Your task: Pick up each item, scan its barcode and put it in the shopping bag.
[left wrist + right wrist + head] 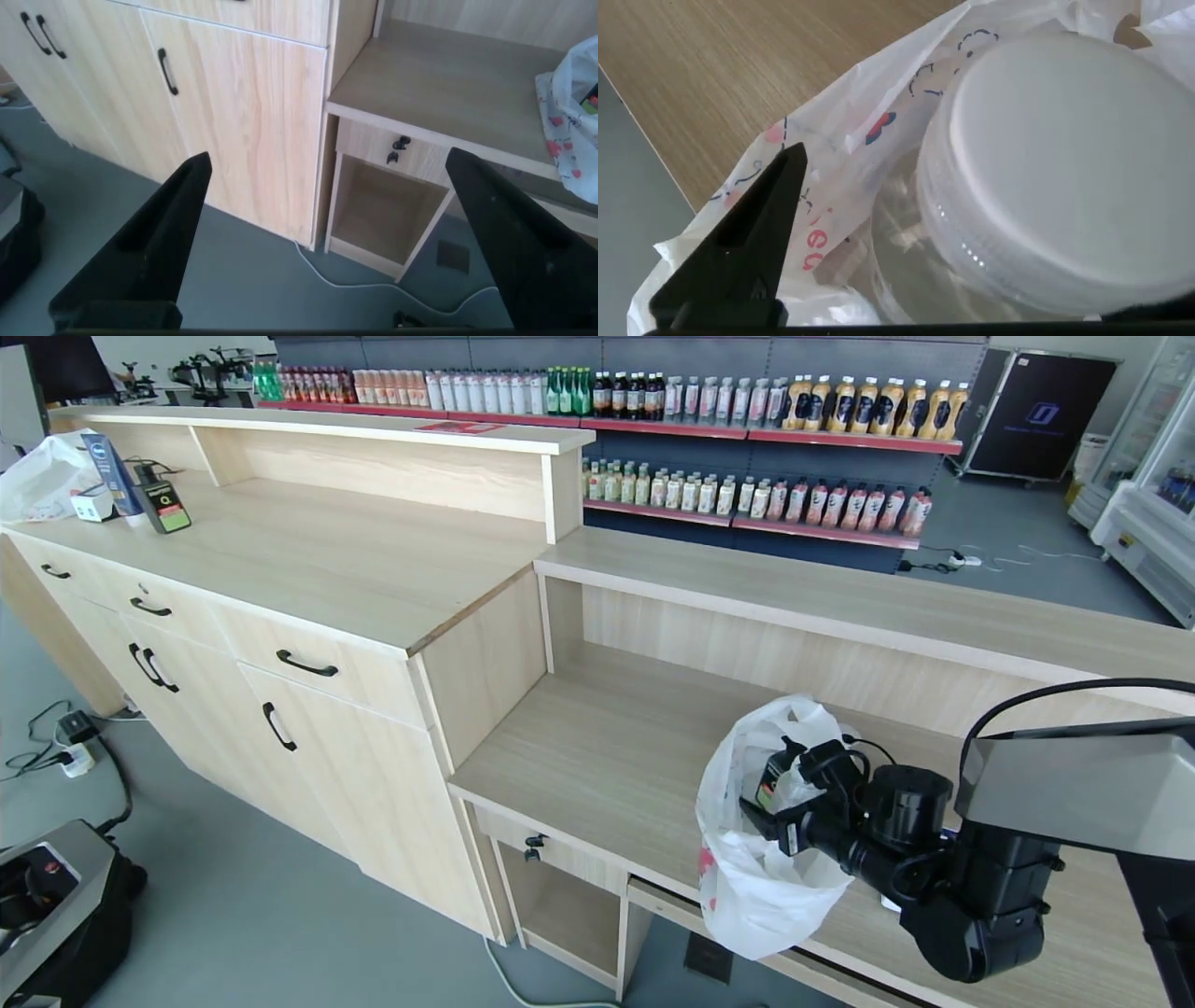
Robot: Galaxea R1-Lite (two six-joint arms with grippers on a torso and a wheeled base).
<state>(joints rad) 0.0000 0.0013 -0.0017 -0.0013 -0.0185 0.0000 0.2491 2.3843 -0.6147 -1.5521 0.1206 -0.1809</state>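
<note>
The right claw (pixel 773 795) sits in the mouth of the bag (pixel 756 887), which stands on the lower bench (pixel 607 747) with its belly apparently bulging past the front edge. In the right wrist view the claw stands wide. One finger (pixel 738 252) lies against the bag film, apart from the jar (pixel 906 243). The jar's white lid (pixel 1064 159) hides the other finger, so the jar looks loose inside the bag rather than clamped. The likely trouble is the bag itself. It is thin film hanging over an edge with a jar's weight in it, and it could slide to the floor (pixel 233 915) if the claw drags it while backing out. The finger against the film could also snag it or pull the mouth shut. The left claw (pixel 329 157) hangs wide and holds nothing, high before the cabinet (pixel 243 112), too far off to steady the bag. As for writing, the bag bears red and blue marks too crumpled to read. A green and red label shows by the right claw in the head view, too small to make out. Far to the left on the upper bench (pixel 327 551), a blue box (pixel 112 471) and a dark device (pixel 163 507) with a green patch carry print that cannot be read. The same goes for the bottles (pixel 747 406) on the shelves behind.
</note>
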